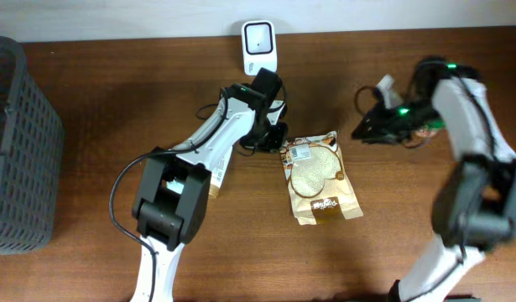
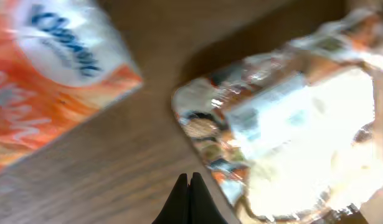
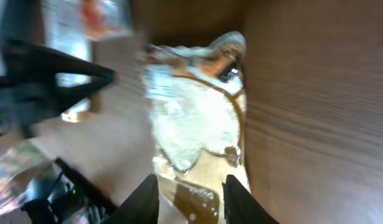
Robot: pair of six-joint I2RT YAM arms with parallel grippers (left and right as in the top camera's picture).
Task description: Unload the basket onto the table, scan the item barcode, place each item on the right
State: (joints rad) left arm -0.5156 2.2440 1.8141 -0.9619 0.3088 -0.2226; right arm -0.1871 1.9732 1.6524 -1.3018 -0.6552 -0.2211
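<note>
The food pouch in the table's middle looks soft and light, so pinch its edge; left gripper closed empty, right gripper parted

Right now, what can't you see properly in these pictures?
Barcode on the snack bag: too small overhead, and blurred in both wrist views.
Orange tissue pack: cut off by the left wrist view's edge, with blurred lettering.
Basket: cut off by the overhead view's left edge.
</note>
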